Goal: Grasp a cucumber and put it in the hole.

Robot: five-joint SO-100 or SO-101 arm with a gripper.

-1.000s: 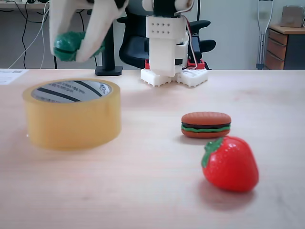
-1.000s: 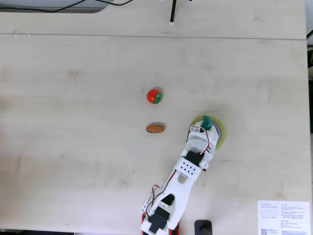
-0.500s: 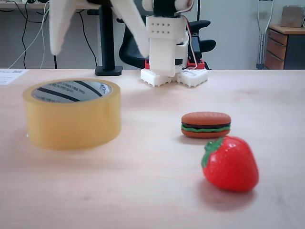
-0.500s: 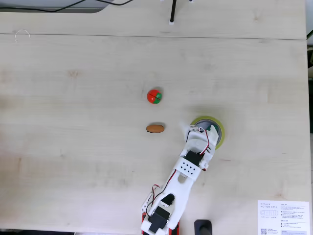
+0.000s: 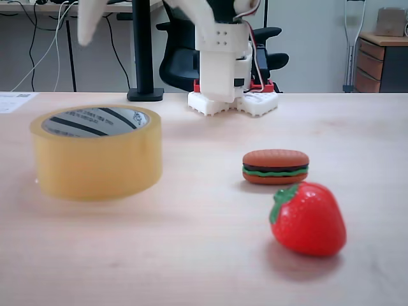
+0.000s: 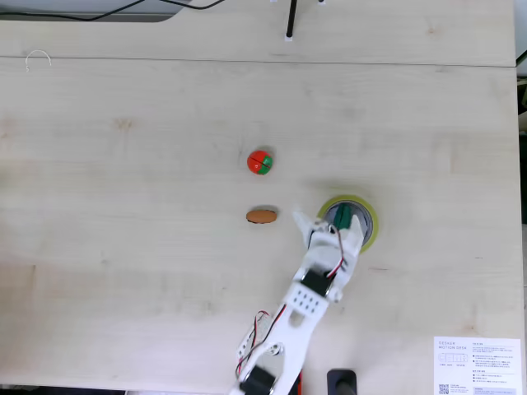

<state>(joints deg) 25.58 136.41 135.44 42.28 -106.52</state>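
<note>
The dark green cucumber [image 6: 339, 219] lies inside the hole [image 6: 354, 215] of the yellowish tape roll [image 6: 370, 226], seen from above. In the low fixed view the roll [image 5: 95, 159] stands at the left, and its wall hides the cucumber; the striped white core of the hole [image 5: 95, 121] shows at the top. My white gripper [image 6: 324, 227] is open, with nothing between its fingers, at the roll's lower-left rim. From the low view the gripper [image 5: 137, 25] hangs spread wide, well above the roll.
A toy hamburger [image 5: 275, 166] and a red strawberry [image 5: 308, 218] lie right of the roll in the low view. From above, the hamburger [image 6: 261, 216] and strawberry [image 6: 260, 161] sit left of the gripper. A printed sheet [image 6: 478, 364] lies near the lower right corner.
My gripper opened and let go of the cucumber, which dropped into the roll's hole. Since then the gripper has risen and pulled back a little from the roll.
</note>
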